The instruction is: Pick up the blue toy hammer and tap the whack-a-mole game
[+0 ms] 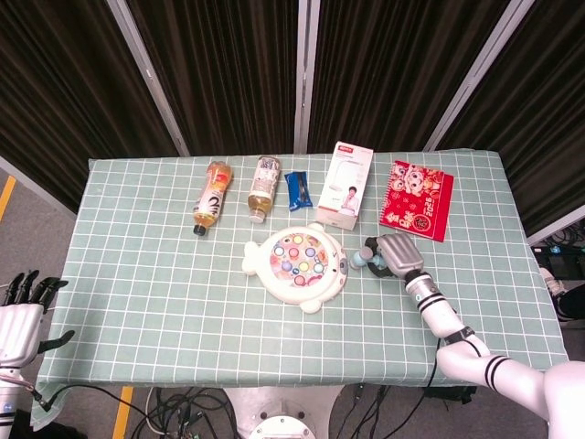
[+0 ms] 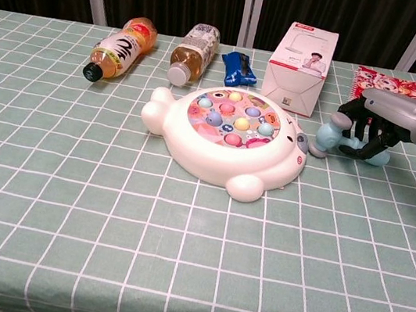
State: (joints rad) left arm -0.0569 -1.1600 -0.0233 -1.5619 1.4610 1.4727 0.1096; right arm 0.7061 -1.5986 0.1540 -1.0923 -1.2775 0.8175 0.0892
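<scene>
The whack-a-mole game (image 1: 298, 264) (image 2: 227, 133), a white fish-shaped toy with coloured buttons, lies mid-table. Just right of it is the blue toy hammer (image 1: 363, 261) (image 2: 326, 137), its grey-and-blue head pointing at the game. My right hand (image 1: 396, 253) (image 2: 375, 123) grips the hammer's handle with its fingers curled round it; the handle is mostly hidden. The hammer's head rests on the cloth. My left hand (image 1: 20, 315) hangs off the table's lower left corner with fingers spread and nothing in it.
Two drink bottles (image 2: 120, 49) (image 2: 189, 52) lie on their sides behind the game. A blue snack pack (image 2: 239, 68), a white box (image 2: 304, 56) and a red notebook (image 2: 394, 80) sit along the back. A green checked cloth (image 2: 104, 211) covers the table.
</scene>
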